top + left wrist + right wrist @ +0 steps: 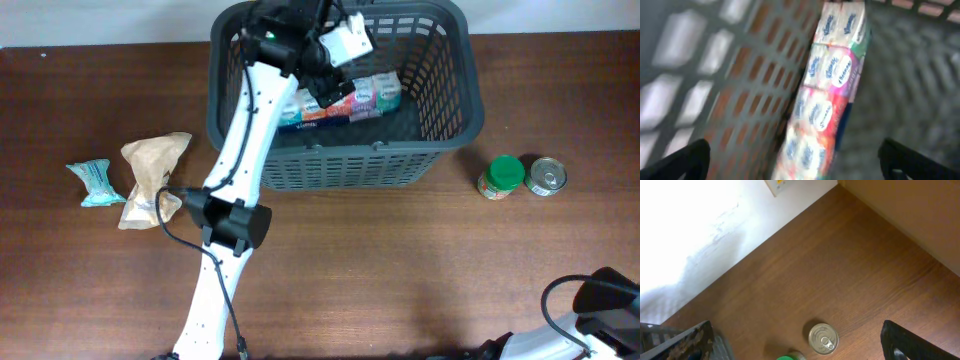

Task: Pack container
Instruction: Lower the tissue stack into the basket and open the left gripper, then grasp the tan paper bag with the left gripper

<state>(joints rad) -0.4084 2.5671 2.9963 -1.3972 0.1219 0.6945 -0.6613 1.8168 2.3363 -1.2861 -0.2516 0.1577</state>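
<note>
Overhead top-down; L wrist inside container (pixel 340 165) (shared, v. close).

Only the pack of pocket tissues (pixel 827 95) lying against the lattice wall of the container (pixel 740 85) carries lettering that can be made out. In the left wrist view each small packet has a white oval with slanted blue script that looks like "Kleenex", repeated down the row, though blur leaves it uncertain. From overhead the same pack shows coloured packets with white patches. The label on the green-lidded jar (pixel 497 182), the teal packet (pixel 95 182) and the wall plate (pixel 781 185) bear marks too small to read.
</note>
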